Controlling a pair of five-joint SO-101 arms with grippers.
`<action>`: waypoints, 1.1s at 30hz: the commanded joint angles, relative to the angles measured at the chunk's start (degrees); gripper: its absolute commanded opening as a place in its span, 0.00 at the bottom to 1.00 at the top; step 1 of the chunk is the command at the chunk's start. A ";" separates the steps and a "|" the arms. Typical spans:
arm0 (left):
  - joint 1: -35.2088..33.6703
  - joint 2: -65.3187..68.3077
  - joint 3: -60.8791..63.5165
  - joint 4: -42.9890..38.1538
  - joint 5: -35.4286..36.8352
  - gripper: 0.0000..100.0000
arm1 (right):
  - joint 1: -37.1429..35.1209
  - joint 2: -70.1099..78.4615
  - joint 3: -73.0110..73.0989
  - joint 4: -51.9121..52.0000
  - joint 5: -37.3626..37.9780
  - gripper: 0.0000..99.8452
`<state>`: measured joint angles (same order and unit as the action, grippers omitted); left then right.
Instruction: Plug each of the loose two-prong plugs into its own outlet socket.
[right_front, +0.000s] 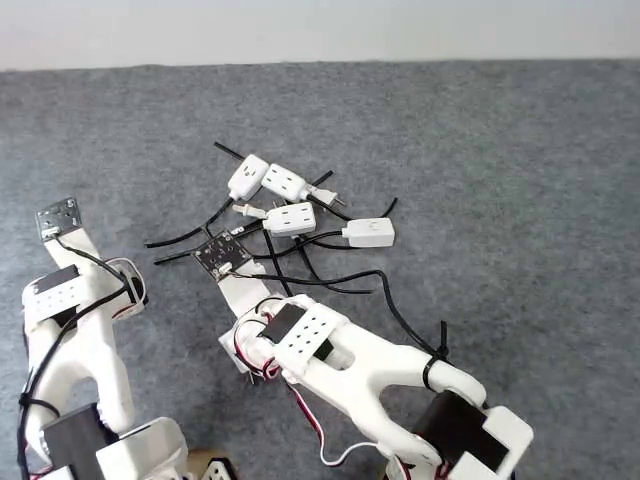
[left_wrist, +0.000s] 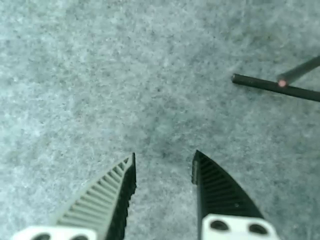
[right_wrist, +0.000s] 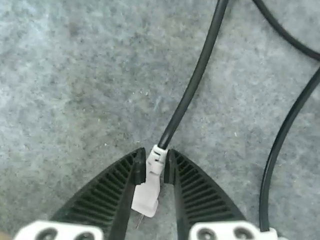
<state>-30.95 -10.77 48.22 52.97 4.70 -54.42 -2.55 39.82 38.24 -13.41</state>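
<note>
A cluster of white outlet sockets lies mid-table: two touching, one below them, and one to the right. A loose white plug lies beside the upper pair. Another plug points at the lower socket. My right gripper is shut on a small white plug whose black cable runs away over the carpet. My left gripper is open above bare carpet, near a black cable end. The left arm stands at the left edge.
Black cables loop and cross between the sockets and the right arm. Two more cables pass beside the held plug. Grey carpet covers the table, and a white wall runs along the far edge.
</note>
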 joint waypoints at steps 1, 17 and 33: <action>0.00 -0.09 -2.77 -1.67 0.26 0.17 | -0.22 1.36 -4.57 1.71 -0.62 0.07; 0.00 -0.09 -2.77 -1.67 0.18 0.17 | -2.24 8.84 -13.71 7.96 -0.44 0.07; 0.00 -0.09 -2.77 -1.76 0.18 0.17 | -0.84 17.98 -24.70 16.48 -0.70 0.05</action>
<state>-30.95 -10.77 48.22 52.97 4.70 -55.65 15.30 17.85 54.15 -13.41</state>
